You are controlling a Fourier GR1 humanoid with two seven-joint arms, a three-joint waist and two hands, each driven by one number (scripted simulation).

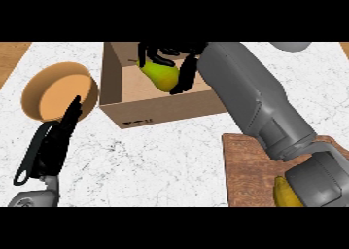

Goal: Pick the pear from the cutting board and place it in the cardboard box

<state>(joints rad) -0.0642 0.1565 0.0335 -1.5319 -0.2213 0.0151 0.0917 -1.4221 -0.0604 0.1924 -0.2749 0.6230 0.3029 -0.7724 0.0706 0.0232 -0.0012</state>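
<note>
A green-yellow pear hangs over the open cardboard box at the back middle of the counter. My right hand reaches over the box and has its fingers curled round the pear's top and side. The brown wooden cutting board lies at the front right, partly hidden under my right forearm. My left hand rests open at the front left, fingers pointing up and away, overlapping the edge of an orange bowl.
An orange bowl sits left of the box. A yellow fruit lies on the cutting board near the front edge, half hidden by my right arm. Wooden counter strips show at both far corners.
</note>
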